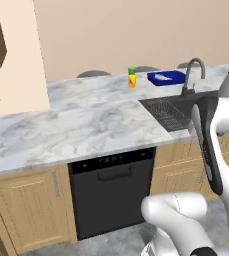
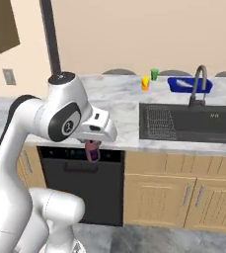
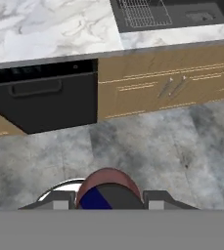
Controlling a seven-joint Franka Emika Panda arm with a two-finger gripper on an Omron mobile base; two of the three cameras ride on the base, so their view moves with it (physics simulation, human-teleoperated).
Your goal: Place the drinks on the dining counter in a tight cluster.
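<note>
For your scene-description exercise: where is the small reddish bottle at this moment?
The reddish bottle hangs in the shut gripper in the right base view, in front of the counter edge and just above the black dishwasher, left of the sink.

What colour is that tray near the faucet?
The flat rectangular tray is bright blue, clearest in the right base view.

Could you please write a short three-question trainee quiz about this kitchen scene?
1. True or false: the hand holds the small reddish bottle out in front of the dishwasher, not yet on the dining counter.
2. Which item lies nearest the faucet? A) blue tray B) yellow cup C) green cup
3. Fill in: the dishwasher is coloured ____.

Key: 1 true; 2 A; 3 black.
</note>
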